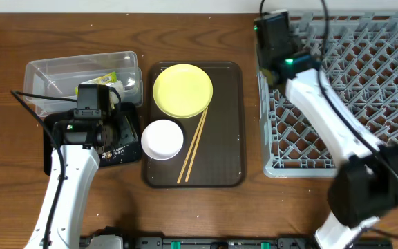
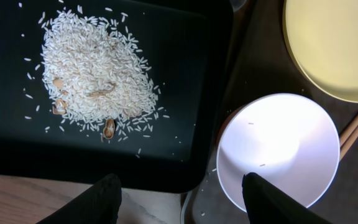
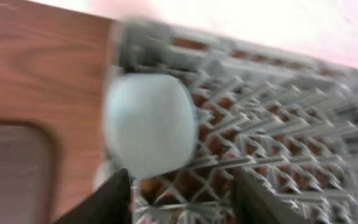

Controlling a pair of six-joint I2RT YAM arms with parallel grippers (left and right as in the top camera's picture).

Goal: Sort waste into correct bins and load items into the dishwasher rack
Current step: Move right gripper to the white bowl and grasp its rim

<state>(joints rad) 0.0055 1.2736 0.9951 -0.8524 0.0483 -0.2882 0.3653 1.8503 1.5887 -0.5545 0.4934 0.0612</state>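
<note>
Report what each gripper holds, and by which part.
Nothing. Left gripper hangs open above the black tray and white bowl. Right gripper is open too; the light blue bowl sits beyond it in the rack.

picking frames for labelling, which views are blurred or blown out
right wrist: motion-blurred throughout, light blue bowl and grey rack smeared, top edge blown out to pinkish white; left wrist: sharp, rice grains distinct on the black tray, soft bright patch inside the white bowl; overhead: sharp except the motion-blurred right arm, evenly lit

Text/labels: none being resolved in any view | green-and-yellow wrapper (image 1: 108,79): print being seen, too small to be read
</note>
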